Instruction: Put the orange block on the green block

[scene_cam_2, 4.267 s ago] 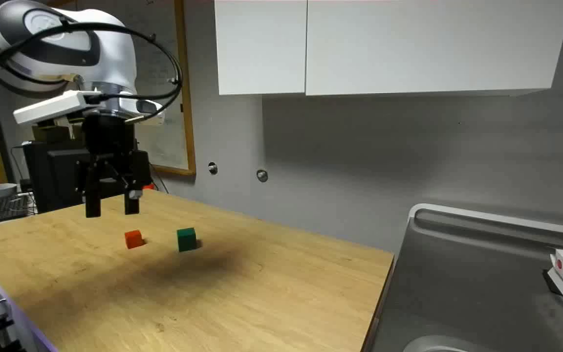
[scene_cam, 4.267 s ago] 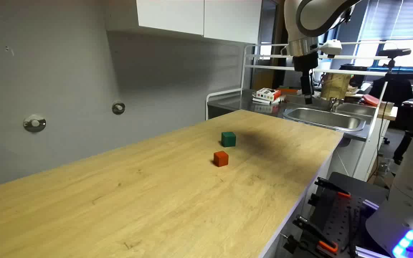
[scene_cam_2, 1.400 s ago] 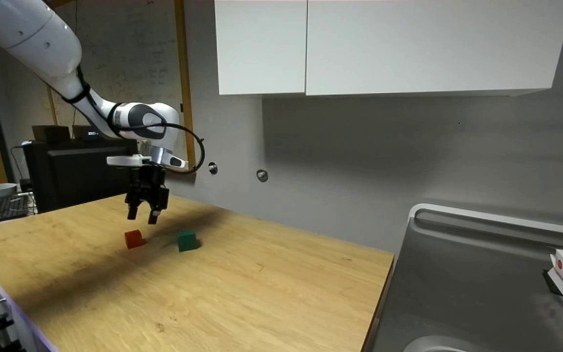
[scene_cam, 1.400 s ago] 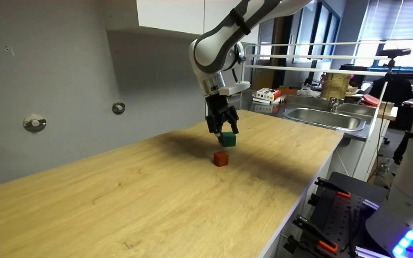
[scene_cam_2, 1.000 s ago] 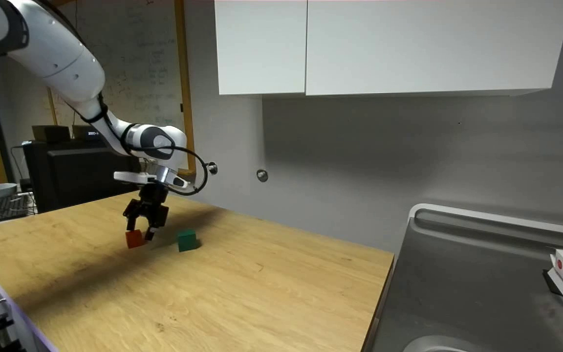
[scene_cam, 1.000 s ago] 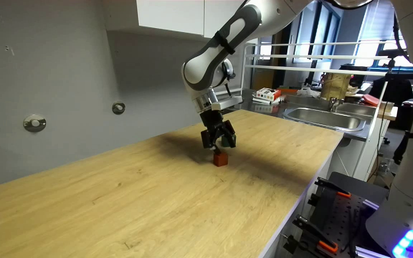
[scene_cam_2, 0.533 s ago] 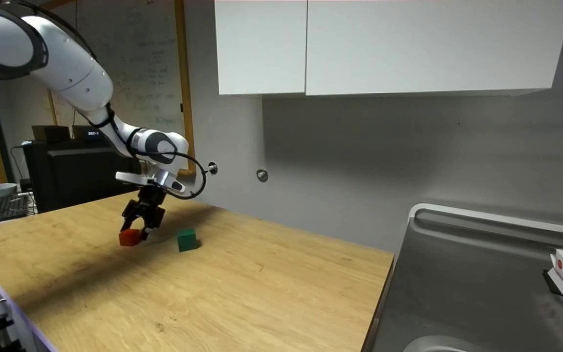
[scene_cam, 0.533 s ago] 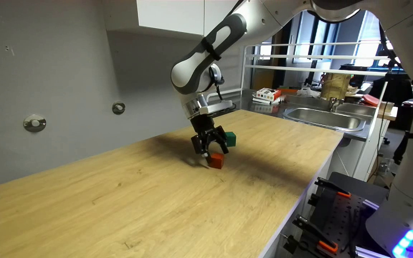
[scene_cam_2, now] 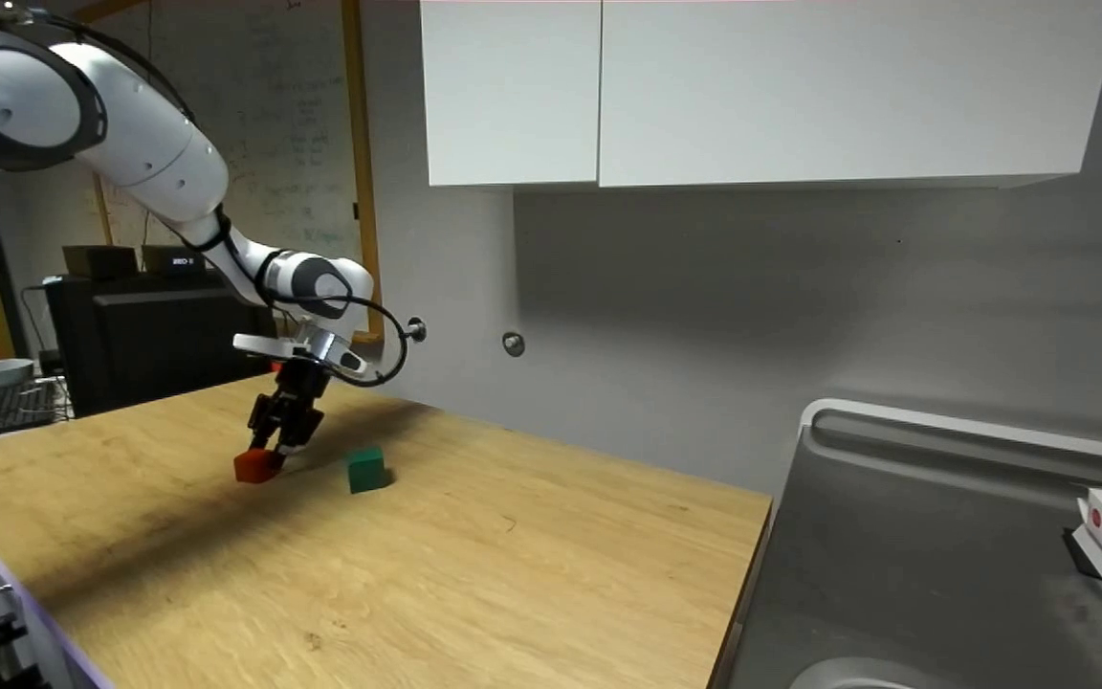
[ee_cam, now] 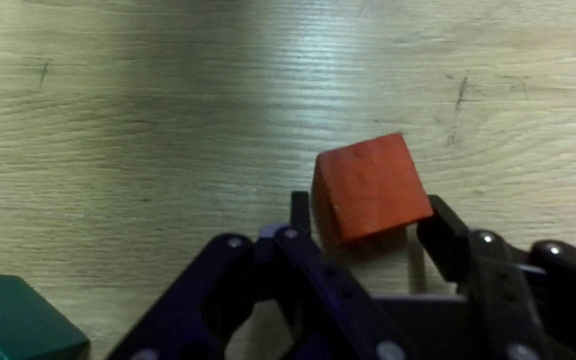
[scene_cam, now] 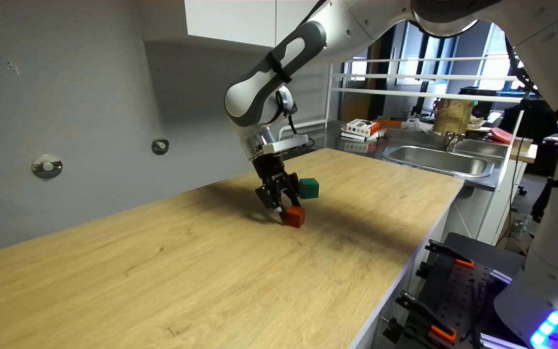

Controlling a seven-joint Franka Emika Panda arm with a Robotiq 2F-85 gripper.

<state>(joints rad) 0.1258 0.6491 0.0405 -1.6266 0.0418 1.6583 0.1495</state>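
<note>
The orange block (ee_cam: 375, 185) lies on the wooden table between the fingers of my gripper (ee_cam: 366, 202), turned at an angle to them. In the wrist view the right finger (ee_cam: 440, 227) meets one corner of the block, while a thin gap shows beside the left finger (ee_cam: 300, 210). The jaws are narrowed but still open. Both exterior views have the gripper (scene_cam: 290, 211) low at the table, at the orange block (scene_cam_2: 252, 466). A short way off, the green block (scene_cam_2: 365, 471) sits alone on the table; only its corner part, the green block's edge (ee_cam: 18, 315), enters the wrist view.
The wooden table (scene_cam: 162, 271) runs along a grey wall with two round fittings. Past its end are a metal counter, a sink (scene_cam: 439, 160) and a small box (scene_cam: 362, 127). White cabinets (scene_cam_2: 752, 86) hang above.
My gripper has come down from above to the orange block, and its jaws have narrowed around it. The orange block has been nudged slightly and turned. The green block has not moved.
</note>
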